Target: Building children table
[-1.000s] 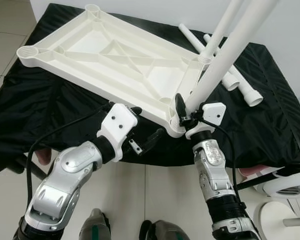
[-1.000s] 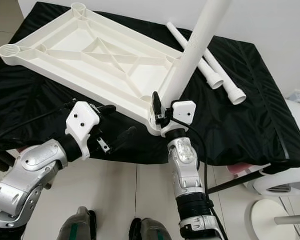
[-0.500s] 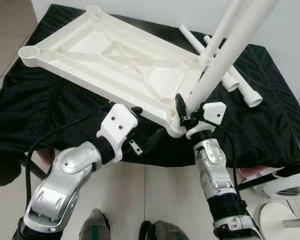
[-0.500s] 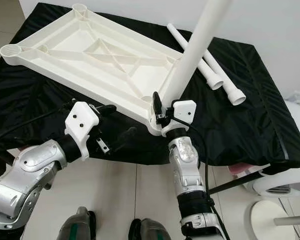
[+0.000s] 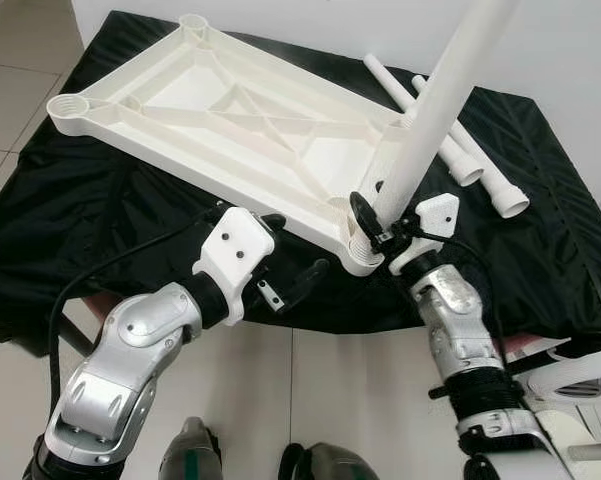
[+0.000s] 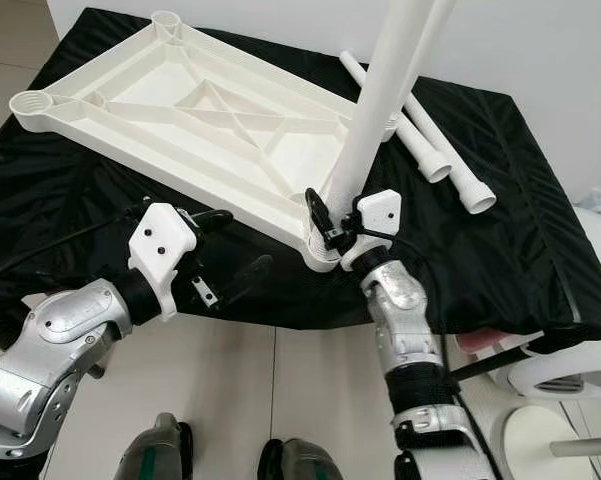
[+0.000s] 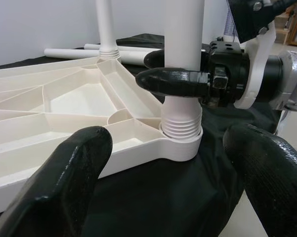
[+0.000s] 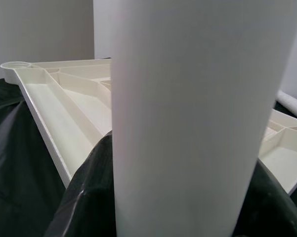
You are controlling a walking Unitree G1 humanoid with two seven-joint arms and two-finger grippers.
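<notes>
A white plastic tabletop lies upside down on a surface draped in black cloth. A white leg stands in its near right corner socket, with the thread showing above the rim. My right gripper is shut on this leg just above the socket. A second leg stands in the far right socket. My left gripper hovers open at the tabletop's front edge, just left of the near socket. Its fingers hold nothing.
Two loose white legs lie on the cloth at the back right. A white stool stands on the tiled floor at the right. My feet are close to the front edge. A white wall runs behind.
My right forearm has swung out to the right and its wrist has tilted, still gripping the leg. The left arm has stayed put. The view has shifted slightly.
</notes>
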